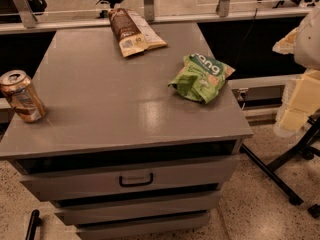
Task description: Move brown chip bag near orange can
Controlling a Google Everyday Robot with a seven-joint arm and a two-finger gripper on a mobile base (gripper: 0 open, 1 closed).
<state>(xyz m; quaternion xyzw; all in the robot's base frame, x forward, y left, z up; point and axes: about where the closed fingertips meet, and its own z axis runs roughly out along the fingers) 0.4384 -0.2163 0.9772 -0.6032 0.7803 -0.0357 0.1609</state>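
The brown chip bag (129, 32) lies flat at the far middle of the grey cabinet top (110, 109), its dark brown end toward the back and its cream end toward the front. The orange can (21, 96) stands upright at the left edge of the top, far from the bag. My gripper (298, 103) shows as pale cream parts at the right edge of the view. It is off the cabinet's right side, away from both the bag and the can, and holds nothing that I can see.
A green bag with white letters (202, 77) lies near the right edge of the top. Drawers with a black handle (135, 179) face front. A rail and window posts (148, 4) run behind. Black stand legs (280, 174) cross the floor at right.
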